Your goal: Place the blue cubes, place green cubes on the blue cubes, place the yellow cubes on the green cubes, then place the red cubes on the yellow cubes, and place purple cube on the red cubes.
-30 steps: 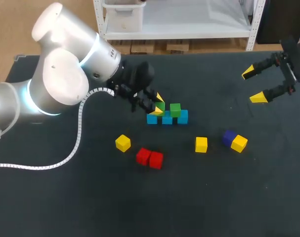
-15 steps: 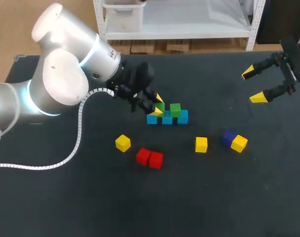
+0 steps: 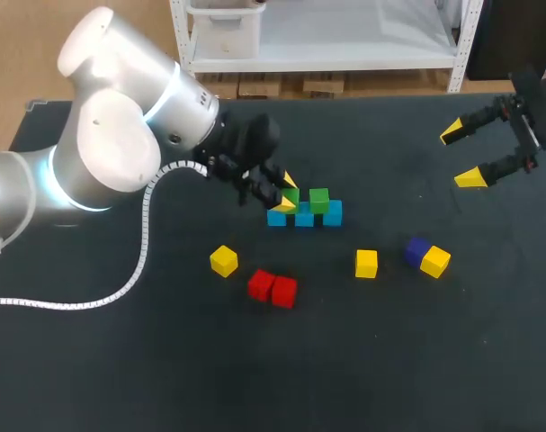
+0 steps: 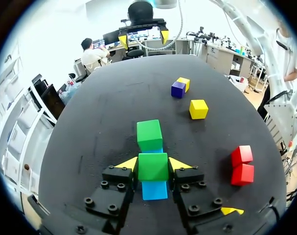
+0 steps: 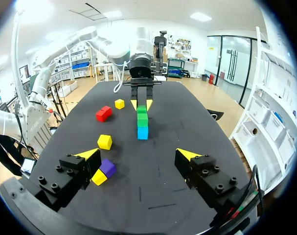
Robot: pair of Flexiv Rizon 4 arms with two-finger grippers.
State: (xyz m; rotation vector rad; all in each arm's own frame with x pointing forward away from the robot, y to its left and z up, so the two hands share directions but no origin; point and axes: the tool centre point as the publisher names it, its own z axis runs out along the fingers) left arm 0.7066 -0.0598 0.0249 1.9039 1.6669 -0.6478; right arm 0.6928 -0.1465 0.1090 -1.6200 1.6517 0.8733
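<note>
Left claw [image 4: 153,163] — fingers closed against both sides of a green cube [image 4: 152,169], which rests on the row of blue cubes [image 3: 304,218] at the end nearest the left arm. A second green cube [image 4: 149,134] sits on the same row just ahead. Right claw [image 3: 461,155] — fingers spread wide, gripping nothing, over the tabletop [image 3: 165,360] near its far right corner. Two touching red cubes [image 3: 261,284], three yellow cubes [image 3: 224,260] and the purple cube [image 3: 417,249] lie loose.
</note>
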